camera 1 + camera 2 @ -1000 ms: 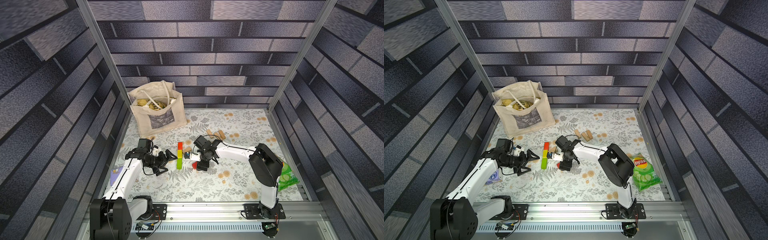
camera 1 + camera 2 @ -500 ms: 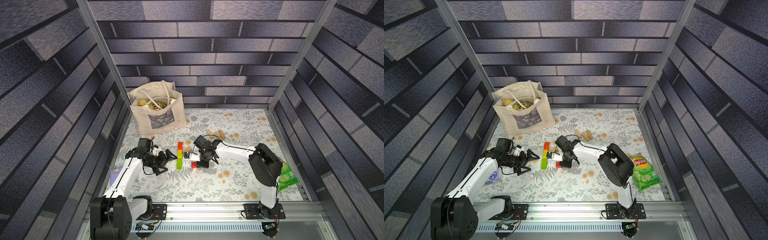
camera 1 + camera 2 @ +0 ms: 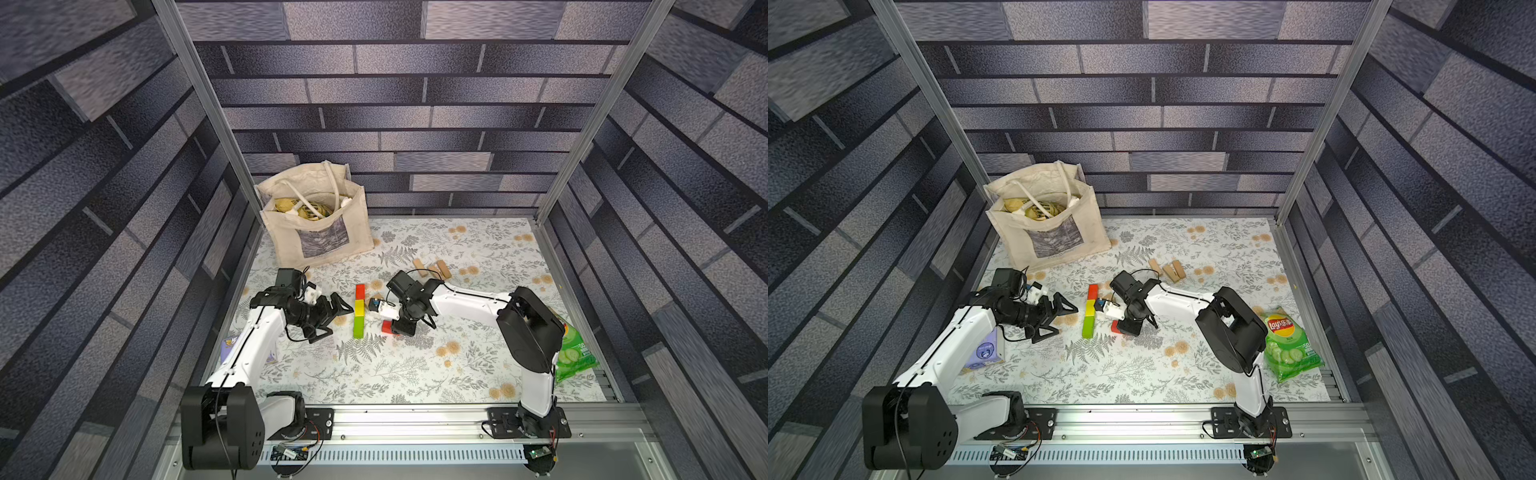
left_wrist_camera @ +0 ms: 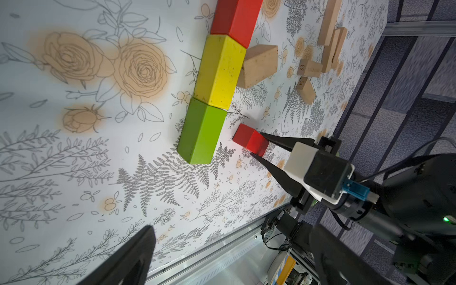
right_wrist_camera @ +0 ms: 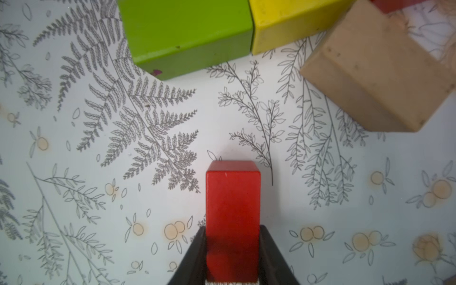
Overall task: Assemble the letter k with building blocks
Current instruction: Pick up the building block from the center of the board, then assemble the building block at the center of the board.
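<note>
Now the right gripper (image 5: 232, 228) pinches a short red block (image 5: 233, 192) near the green block (image 5: 185, 32) that ends the coloured stem (image 4: 219, 71). Best to angle it as the K's lower leg, toward the stem's middle, without nudging the row. The left gripper (image 3: 338, 318) hangs spread wide and empty. Whether the held block touches the mat (image 5: 320, 197) is unclear.

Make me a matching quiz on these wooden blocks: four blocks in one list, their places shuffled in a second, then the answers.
1. green rectangular wooden block
2. yellow rectangular wooden block
3. loose red rectangular wooden block
4. plain light wooden block nearest the yellow one

A. clamped in the right gripper
B. middle of the coloured row
C. row's end nearest the arm bases
D. slanted beside the row

Pairs: 1-C, 2-B, 3-A, 4-D.
</note>
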You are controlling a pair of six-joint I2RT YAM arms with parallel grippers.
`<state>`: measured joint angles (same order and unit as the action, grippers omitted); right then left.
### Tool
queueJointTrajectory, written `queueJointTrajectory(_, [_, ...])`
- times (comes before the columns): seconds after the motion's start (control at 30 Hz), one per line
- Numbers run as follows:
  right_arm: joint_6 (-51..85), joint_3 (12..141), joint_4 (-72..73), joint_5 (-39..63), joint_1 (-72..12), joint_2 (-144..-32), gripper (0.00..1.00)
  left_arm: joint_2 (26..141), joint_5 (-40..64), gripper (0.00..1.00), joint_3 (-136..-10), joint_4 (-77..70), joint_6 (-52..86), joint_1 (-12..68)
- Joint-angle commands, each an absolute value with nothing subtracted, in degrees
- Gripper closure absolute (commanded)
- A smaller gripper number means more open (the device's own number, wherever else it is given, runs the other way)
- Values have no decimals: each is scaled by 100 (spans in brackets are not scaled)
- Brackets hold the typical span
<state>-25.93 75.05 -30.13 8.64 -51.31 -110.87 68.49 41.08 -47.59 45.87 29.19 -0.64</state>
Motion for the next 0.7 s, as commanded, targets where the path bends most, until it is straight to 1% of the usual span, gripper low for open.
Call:
queueJointTrajectory(0.0, [-1664,7505,-3094,637,-5195,-10902,68,6879,3821,0,-4951,4599,2516,-97])
queueJointTrajectory(0.27, [-905,7652,-3086,361,-5428,-10889,69,7368,3816,0,-5070,4055,2333,-106])
queueJointTrajectory(0.47, [-777,7812,-3008,321,-5502,-11039,70,7907,3656,0,-5467,4088,1912,-114])
queueJointTrajectory(0.67, [-804,7992,-3062,280,-5497,-11238,71,8301,3932,0,-5641,4069,1649,-123])
